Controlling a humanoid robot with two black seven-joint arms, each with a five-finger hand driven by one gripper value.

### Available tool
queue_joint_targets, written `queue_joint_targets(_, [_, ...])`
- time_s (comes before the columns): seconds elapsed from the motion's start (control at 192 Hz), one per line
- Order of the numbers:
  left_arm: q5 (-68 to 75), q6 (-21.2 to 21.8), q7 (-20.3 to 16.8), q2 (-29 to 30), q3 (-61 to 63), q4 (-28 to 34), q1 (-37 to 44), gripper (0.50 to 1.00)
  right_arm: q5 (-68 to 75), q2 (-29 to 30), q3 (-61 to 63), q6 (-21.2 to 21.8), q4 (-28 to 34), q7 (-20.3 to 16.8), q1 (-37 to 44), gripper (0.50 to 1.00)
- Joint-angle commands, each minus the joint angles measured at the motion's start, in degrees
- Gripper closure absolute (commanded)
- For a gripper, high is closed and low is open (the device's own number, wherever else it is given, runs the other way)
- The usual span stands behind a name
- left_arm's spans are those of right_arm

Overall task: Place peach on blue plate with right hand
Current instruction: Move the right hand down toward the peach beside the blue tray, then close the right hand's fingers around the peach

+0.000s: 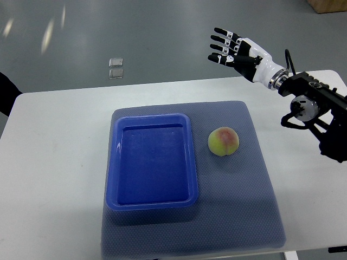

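Observation:
A yellow-green peach [223, 141] with a pink blush lies on the grey-blue mat, just to the right of the blue plate [114, 162], a rectangular tray with nothing in it. My right hand [230, 50] is raised past the table's far edge, up and to the right of the peach, well apart from it. Its black-and-white fingers [221, 39] are spread and hold nothing. The right arm comes in from the picture's right edge.
The grey-blue mat [255, 200] covers the middle of the white table [49, 162]. Two small clear squares [115, 67] lie on the grey floor beyond the table. A dark shape [5, 92] shows at the left edge.

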Motion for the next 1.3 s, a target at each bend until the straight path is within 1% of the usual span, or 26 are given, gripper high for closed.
queue_joint_targets(0.0, [0.01,-0.26,0.07,0.00,0.15,-0.22,0.00,0.500,-11.77,-5.12,-7.48,4.38,2.71,-1.41,6.05,0.570])
queue_joint_targets(0.094, [0.01,-0.61,0.07,0.00,0.15,-0.22,0.00,0.500,-19.06,-10.66,-17.58,9.30,6.49,-1.41,12.46,0.570])
queue_joint_targets(0.104, [0.01,-0.61,0.07,0.00,0.15,-0.22,0.00,0.500,-19.06,-10.66,-17.59,9.30,6.49,-1.41,12.46,0.570])
queue_joint_targets(0.151, [0.01,-0.70,-0.02,0.00,0.06,-0.22,0.00,0.500,-21.43,-13.21,-24.96,10.70,9.04,-1.41,16.67,0.570])
queue_joint_targets(0.213, [0.09,-0.70,-0.02,0.00,0.06,-0.22,0.00,0.500,-23.19,-15.49,-33.75,11.23,11.94,-1.50,22.47,0.570])
queue_joint_targets(0.276, [0.09,-0.79,-0.02,0.00,0.15,-0.22,0.00,0.500,-23.28,-16.81,-39.38,11.15,15.63,-2.29,27.31,0.570])
queue_joint_targets(0.312, [0.09,-0.79,-0.02,0.00,0.06,-0.22,0.00,0.500,-23.37,-17.25,-41.40,11.23,17.30,-2.73,28.72,0.570])
queue_joint_targets(0.359, [0.09,-0.79,-0.02,0.00,0.06,-0.22,0.00,0.500,-23.37,-17.25,-41.41,11.23,17.30,-2.73,28.72,0.570])
queue_joint_targets(0.364, [0.09,-0.79,-0.02,0.00,0.06,-0.22,0.00,0.500,-23.80,-17.43,-43.76,11.23,19.13,-3.42,29.68,0.570])
queue_joint_targets(0.453, [0.09,-0.79,-0.02,0.00,0.06,-0.22,-0.09,0.500,-25.39,-16.73,-47.56,10.62,20.38,-3.87,29.87,0.570])
queue_joint_targets(0.499, [0.09,-0.79,-0.02,0.00,0.06,-0.22,-0.09,0.500,-25.39,-16.73,-47.56,10.62,20.38,-3.87,29.87,0.570])
queue_joint_targets(0.51, [0.09,-0.79,-0.02,0.00,0.15,-0.22,0.00,0.500,-28.29,-15.15,-49.67,9.22,20.38,-3.87,29.51,0.570])
queue_joint_targets(0.552, [0.09,-0.79,-0.02,0.00,0.15,-0.22,0.00,0.500,-29.96,-14.18,-50.55,7.11,20.20,-3.78,29.08,0.570])
queue_joint_targets(0.604, [0.09,-0.79,-0.02,0.00,0.15,-0.22,0.00,0.500,-29.96,-14.18,-50.55,7.10,20.20,-3.78,29.08,0.570])
queue_joint_targets(0.609, [0.01,-0.79,-0.02,0.00,0.15,-0.22,0.00,0.500,-30.92,-13.74,-50.99,4.58,19.77,-3.78,27.77,0.570])
queue_joint_targets(0.64, [0.01,-0.79,-0.02,0.00,0.15,-0.22,0.00,0.500,-31.10,-13.47,-50.99,3.94,19.50,-3.78,27.06,0.570])
queue_joint_targets(1.025, [0.09,-0.79,0.07,0.00,0.15,-0.22,-0.18,0.500,-32.86,-12.77,-50.99,3.06,18.18,-3.69,22.04,0.570])
queue_joint_targets(1.108, [0.09,-0.79,-0.02,0.00,0.15,-0.22,-0.18,0.500,-33.83,-12.68,-50.99,0.52,18.09,-3.34,19.94,0.572])
queue_joint_targets(1.16, [0.09,-0.79,-0.02,0.00,0.15,-0.22,-0.18,0.500,-33.83,-12.68,-50.99,0.51,18.09,-3.34,19.93,0.572])
queue_joint_targets(1.165, [0.09,-0.79,-0.02,0.00,0.15,-0.22,-0.18,0.500,-34.00,-12.60,-50.99,-1.84,18.09,-3.17,19.15,0.574])
queue_joint_targets(1.197, [0.09,-0.79,-0.02,0.00,0.06,-0.22,-0.18,0.500,-34.09,-12.24,-50.99,-2.91,18.09,-3.17,18.70,0.576])
queue_joint_targets(1.27, [0.09,-0.79,-0.02,0.00,0.15,-0.22,-0.18,0.500,-34.09,-12.07,-50.99,-3.44,18.09,-3.17,18.44,0.579])
queue_joint_targets(1.275, [0.09,-0.79,-0.02,0.00,0.06,-0.22,-0.09,0.500,-34.61,-11.81,-50.99,-4.23,18.09,-3.17,18.09,0.587])
queue_joint_targets(1.296, [0.09,-0.79,-0.02,0.00,0.06,-0.22,-0.18,0.500,-34.79,-11.80,-50.99,-4.32,18.09,-3.17,18.00,0.599])
